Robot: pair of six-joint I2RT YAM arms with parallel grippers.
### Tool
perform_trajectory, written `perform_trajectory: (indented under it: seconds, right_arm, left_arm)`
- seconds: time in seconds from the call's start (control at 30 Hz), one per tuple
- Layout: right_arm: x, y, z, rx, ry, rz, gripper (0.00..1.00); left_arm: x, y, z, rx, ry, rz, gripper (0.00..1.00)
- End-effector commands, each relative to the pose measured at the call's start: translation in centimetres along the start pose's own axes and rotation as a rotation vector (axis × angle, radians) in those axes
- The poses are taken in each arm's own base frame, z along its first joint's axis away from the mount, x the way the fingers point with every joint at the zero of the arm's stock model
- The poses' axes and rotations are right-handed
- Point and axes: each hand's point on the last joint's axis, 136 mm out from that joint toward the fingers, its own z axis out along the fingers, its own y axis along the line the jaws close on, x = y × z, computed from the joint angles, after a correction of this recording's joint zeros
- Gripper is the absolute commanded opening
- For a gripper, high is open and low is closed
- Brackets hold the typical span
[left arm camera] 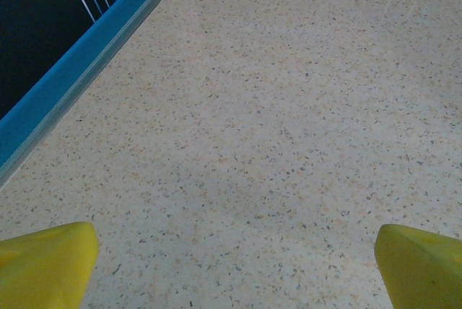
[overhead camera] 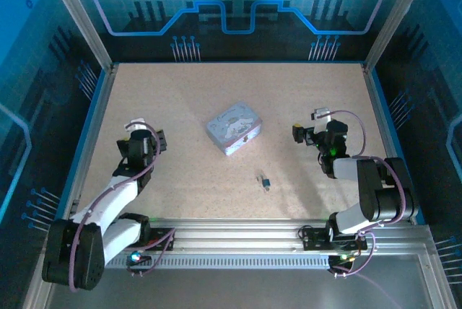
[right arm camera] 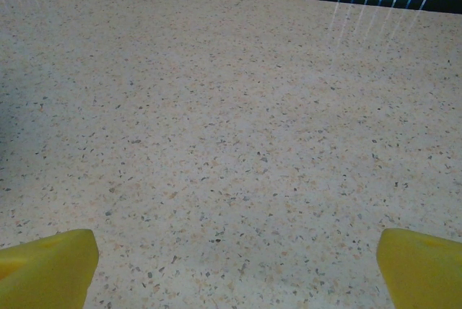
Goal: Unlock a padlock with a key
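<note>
Fingers (left arm camera: 43, 266) spread wide on left gripper (left arm camera: 234, 240) and right gripper (right arm camera: 238, 240); padlock (overhead camera: 265, 179) lies between tin box (overhead camera: 233, 128) and near edge of desk (overhead camera: 180, 92)

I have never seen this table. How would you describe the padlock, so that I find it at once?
Start from the speckled beige table and find the pale silvery tin box near its middle. Toward the table's near edge and slightly right of the box, apart from it, lies the padlock. It is a tiny dark blue-grey block, far smaller than the box.
</note>
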Motion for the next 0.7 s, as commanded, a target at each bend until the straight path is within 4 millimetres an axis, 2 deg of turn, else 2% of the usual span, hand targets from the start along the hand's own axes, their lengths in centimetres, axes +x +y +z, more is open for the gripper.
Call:
perform_trajectory:
  seconds: [0.0,0.17,0.33,0.67]
  right_arm:
    - [-0.4,0.3,0.3,-0.001,-0.005,-0.019,1.0]
    - [-0.4,0.3,0.3,-0.001,-0.006,-0.02,1.0]
    - [-0.5,0.3,0.3,-0.002,-0.006,-0.02,1.0]
    - [-0.4,0.3,0.3,0.0,-0.006,-0.02,1.0]
  left_arm:
    - [-1.1,-0.4,0.6,0.02,-0.056,-0.011,0.99]
    - [-0.9,-1.9,1.6,0.094,-0.086,0.005,0.99]
    - [-1.0,-2.4,2.3,0.12,-0.118,-0.004,0.99]
    - [-2.1,-4.5,3.3,0.218,-0.19,0.046,0.99]
